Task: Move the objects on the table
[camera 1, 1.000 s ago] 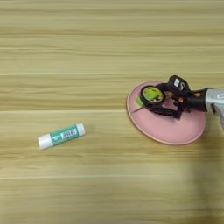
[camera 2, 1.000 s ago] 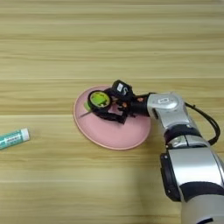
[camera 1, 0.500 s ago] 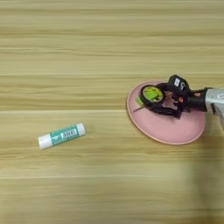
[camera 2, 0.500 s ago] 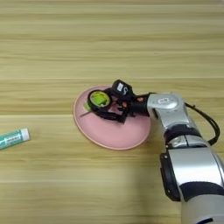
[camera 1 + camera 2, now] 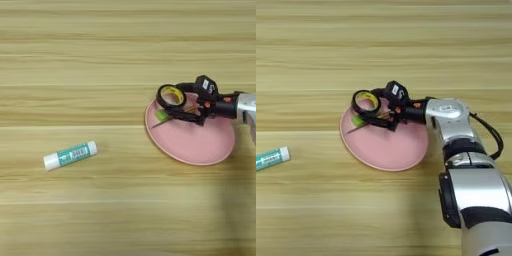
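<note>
While the left eye view showed the glue stick (image 5: 70, 155) lying alone on the table (image 5: 100, 60), the gripper (image 5: 176, 103) had closed its fingers on the tape roll (image 5: 171, 95) at the pink plate's (image 5: 200, 147) rim.

From the right eye view, the green block (image 5: 359, 120) sat just beneath; a slipping roll could knock it.

- Right arm enters from bottom right; silver forearm (image 5: 453, 120) bends up, then reaches left, roughly level.
- Black cable loops off the wrist's right side.
- Tool (image 5: 372, 108) points left, low over the counter.
- Two black fingers (image 5: 381, 123) clamped on the black tape roll ring (image 5: 366, 102), one above, one below.
</note>
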